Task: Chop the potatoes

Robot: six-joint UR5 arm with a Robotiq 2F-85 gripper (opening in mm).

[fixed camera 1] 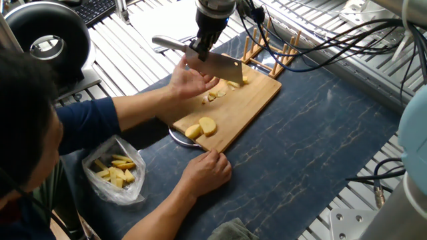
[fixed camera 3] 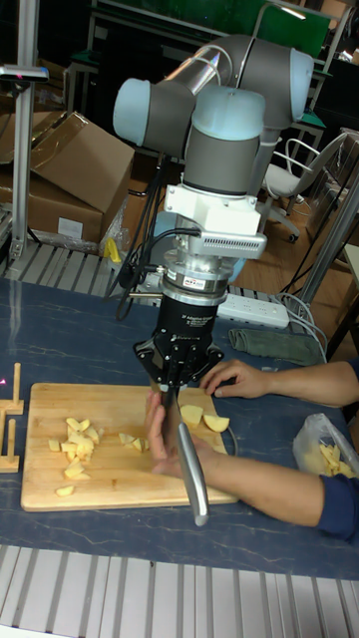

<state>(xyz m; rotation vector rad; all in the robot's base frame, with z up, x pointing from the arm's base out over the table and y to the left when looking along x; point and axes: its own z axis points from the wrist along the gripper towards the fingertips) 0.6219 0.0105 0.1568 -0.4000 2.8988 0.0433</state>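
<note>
The gripper (fixed camera 3: 180,376) is clamped around a knife (fixed camera 3: 192,469) whose handle sticks out toward the camera over the front edge of the wooden cutting board (fixed camera 3: 40,488). Small potato pieces (fixed camera 3: 78,440) sit on the left half of the board, with two bigger chunks (fixed camera 3: 202,419) near the right end. One hand (fixed camera 3: 163,439) is right under the gripper, edge-on beside the knife, and another hand (fixed camera 3: 239,379) rests on the table behind the board, with a plastic bag (fixed camera 3: 325,454) off at the right edge.
</note>
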